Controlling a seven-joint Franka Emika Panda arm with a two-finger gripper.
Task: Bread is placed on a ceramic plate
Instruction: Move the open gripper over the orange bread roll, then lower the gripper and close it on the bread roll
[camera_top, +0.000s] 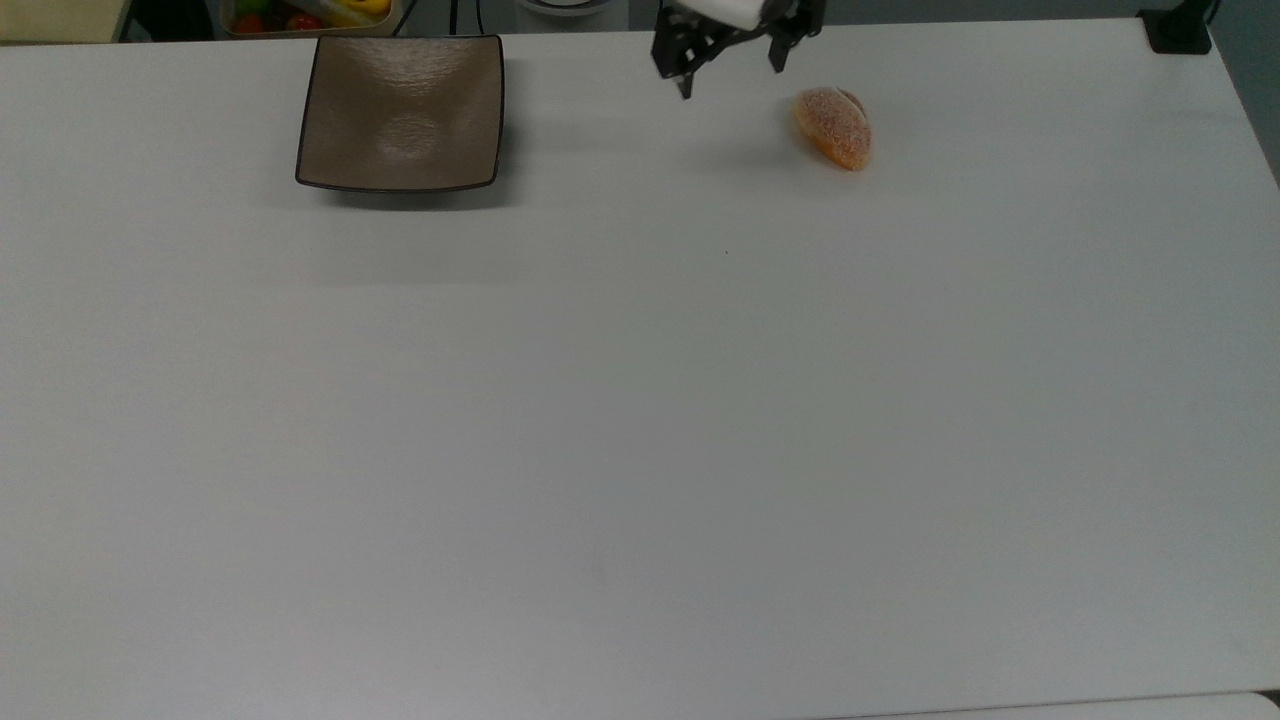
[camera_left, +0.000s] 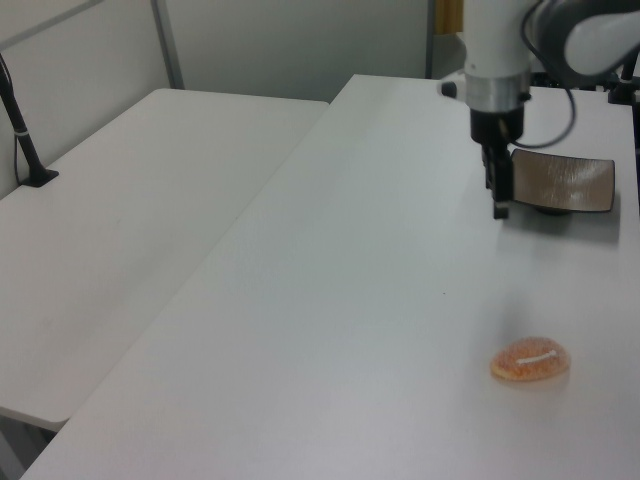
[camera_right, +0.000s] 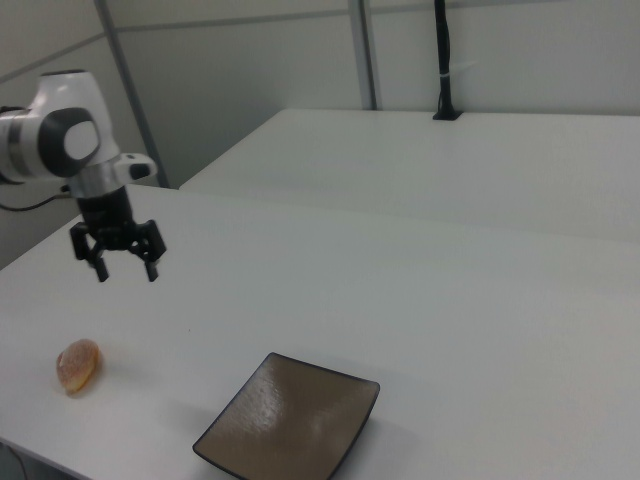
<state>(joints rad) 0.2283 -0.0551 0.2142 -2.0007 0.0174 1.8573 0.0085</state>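
Top view first: the white table (camera_top: 640, 400) fills the frame, and the bread (camera_top: 832, 127) lies near its far edge, towards the top view's right, resting on bare tabletop with nothing touching it. The ceramic plate (camera_top: 402, 112) sits well apart from it on the top view's left, also near the far edge, with nothing on it. Just behind the plate, a tray of colourful fruit (camera_top: 305, 14) pokes in at the top border. The gripper (camera_top: 730, 78) hangs between plate and bread, nearer the bread, its two dark fingers spread wide with nothing between them.

Left view: the bread (camera_left: 530, 361) lies low on the left view's right, a thin white stripe across its top. The plate (camera_left: 560, 182) is farther back, and the gripper (camera_left: 499, 195) overlaps its near-left edge as seen here; whether it is above the plate or only in front of it is hard to judge from this angle. The white arm (camera_left: 497, 50) rises straight above it.

Right view: the gripper (camera_right: 125, 269) hovers clear above the table, fingers pointing down and held wide. The bread (camera_right: 79, 365) lies below it towards the right view's left, and the plate (camera_right: 290, 420) sits at the bottom centre.
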